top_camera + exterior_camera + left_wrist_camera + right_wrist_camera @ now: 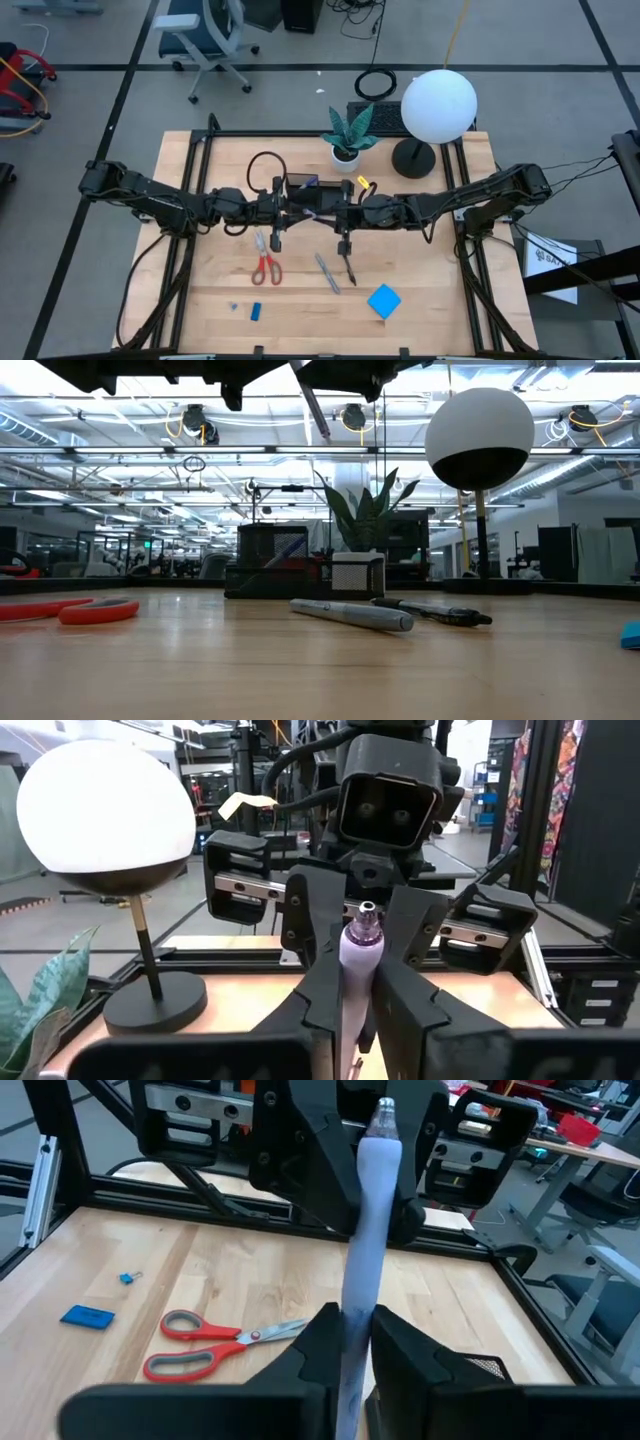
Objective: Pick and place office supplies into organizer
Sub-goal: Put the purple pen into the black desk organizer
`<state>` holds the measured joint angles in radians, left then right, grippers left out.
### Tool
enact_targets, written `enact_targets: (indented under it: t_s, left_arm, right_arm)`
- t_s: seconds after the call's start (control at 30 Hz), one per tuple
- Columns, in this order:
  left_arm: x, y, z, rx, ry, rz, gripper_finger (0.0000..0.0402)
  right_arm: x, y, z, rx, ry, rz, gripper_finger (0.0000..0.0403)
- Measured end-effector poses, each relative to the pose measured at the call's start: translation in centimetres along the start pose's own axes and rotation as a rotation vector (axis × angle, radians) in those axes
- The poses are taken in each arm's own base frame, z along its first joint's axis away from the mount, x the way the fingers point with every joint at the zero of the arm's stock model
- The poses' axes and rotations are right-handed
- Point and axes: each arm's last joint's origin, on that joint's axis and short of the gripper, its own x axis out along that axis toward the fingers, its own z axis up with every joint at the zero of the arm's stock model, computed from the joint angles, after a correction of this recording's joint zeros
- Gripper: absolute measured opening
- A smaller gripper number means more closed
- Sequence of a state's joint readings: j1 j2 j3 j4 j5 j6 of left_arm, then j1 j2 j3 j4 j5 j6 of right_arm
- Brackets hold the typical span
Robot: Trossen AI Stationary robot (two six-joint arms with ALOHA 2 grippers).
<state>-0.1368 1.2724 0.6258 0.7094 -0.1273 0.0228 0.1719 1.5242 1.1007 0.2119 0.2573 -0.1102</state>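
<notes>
We see both grippers meeting above the table's middle — the left gripper (352, 1000) and right gripper (348, 1342) each pinch the same pale pen (365, 1250), which stands between them. From above, the arms hide most of the black organizer (303, 185). Scissors (266, 262), two pens (328, 273) and the blue pad (384, 300) lie on the table (200, 300). The level view cuts the grippers off.
</notes>
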Motion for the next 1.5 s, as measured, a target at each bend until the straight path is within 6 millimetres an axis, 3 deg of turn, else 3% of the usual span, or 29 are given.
enact_targets:
  t_s: [0.2,0.43,0.8,1.07,1.5]
  left_arm:
    - [0.0,0.0,0.0,-0.021,0.001,0.001,0.0041]
    - [0.0,0.0,0.0,-0.075,0.004,0.004,0.0041]
    - [0.1,1.1,-0.5,-0.254,0.051,0.050,0.0041]
    - [0.1,1.2,-0.5,-0.436,0.062,-0.043,0.0041]
    - [-0.1,-0.4,0.1,-0.678,0.079,-0.265,0.0041]
  right_arm:
    - [0.0,0.0,0.0,0.002,-0.001,0.001,0.0081]
    - [0.0,0.1,0.0,-0.012,-0.002,0.003,0.0086]
    - [-3.9,2.0,2.5,-0.068,-0.082,0.084,0.0088]
    - [-4.2,4.8,2.1,-0.466,-0.090,0.137,0.0088]
    - [-4.1,8.7,0.5,-1.294,0.023,-0.051,0.0089]
